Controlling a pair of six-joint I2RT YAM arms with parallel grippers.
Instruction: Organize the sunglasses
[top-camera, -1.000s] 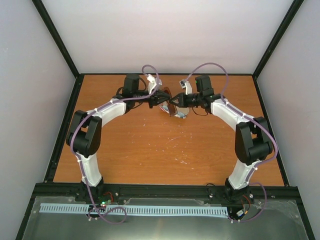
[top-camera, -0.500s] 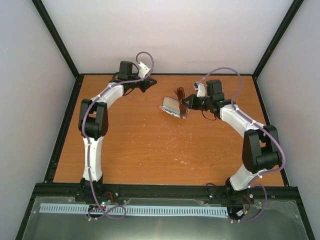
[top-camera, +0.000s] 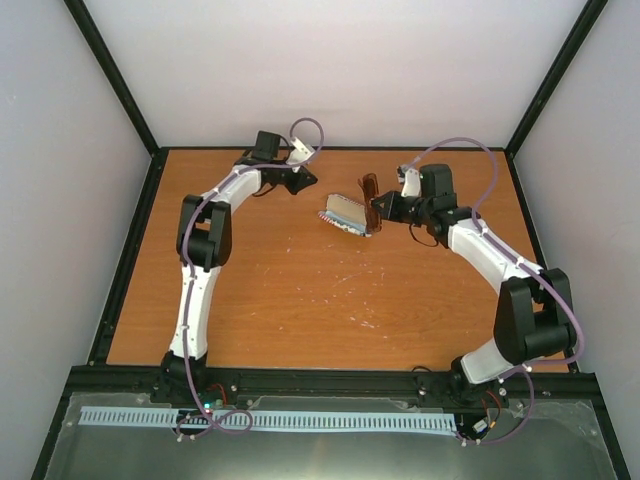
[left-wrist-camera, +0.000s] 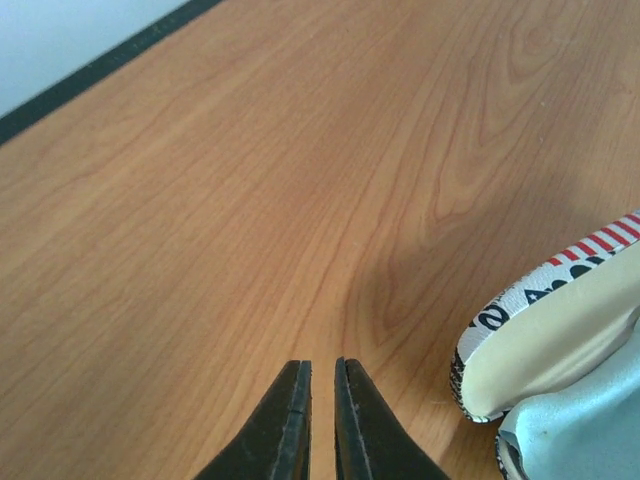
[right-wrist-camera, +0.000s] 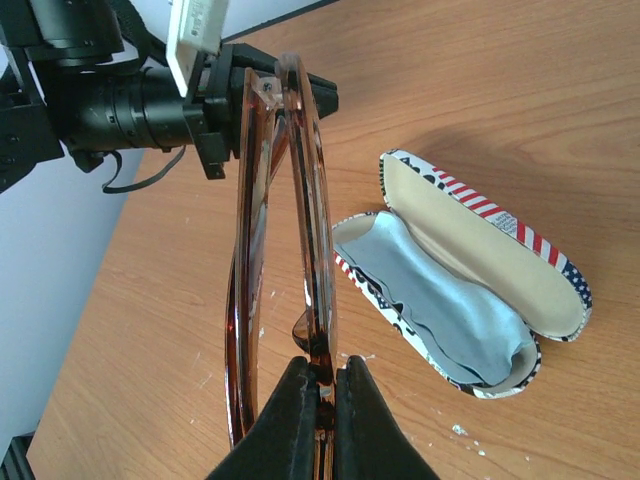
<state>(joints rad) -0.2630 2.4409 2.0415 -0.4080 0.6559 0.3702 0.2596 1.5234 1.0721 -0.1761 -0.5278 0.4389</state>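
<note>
My right gripper (right-wrist-camera: 322, 372) is shut on the folded brown sunglasses (right-wrist-camera: 285, 230) and holds them above the table, just right of the open flag-patterned case (right-wrist-camera: 470, 270). In the top view the sunglasses (top-camera: 369, 190) stand beside the case (top-camera: 347, 214), with the right gripper (top-camera: 384, 208) to the right of them. A light blue cloth (right-wrist-camera: 440, 300) lies inside the case. My left gripper (left-wrist-camera: 322, 375) is nearly closed and empty, low over bare wood left of the case's end (left-wrist-camera: 545, 335). In the top view the left gripper (top-camera: 305, 180) sits at the back left of the case.
The table's black back edge (left-wrist-camera: 90, 75) runs close behind the left gripper. The left arm (top-camera: 215, 215) stretches along the left side of the table, the right arm (top-camera: 500, 260) along the right side. White scuffs (top-camera: 350, 275) mark the wood in the middle.
The left gripper drew back from the sunglasses to the left rear and came down lower. The right gripper kept the sunglasses and shifted slightly right of the case.
</note>
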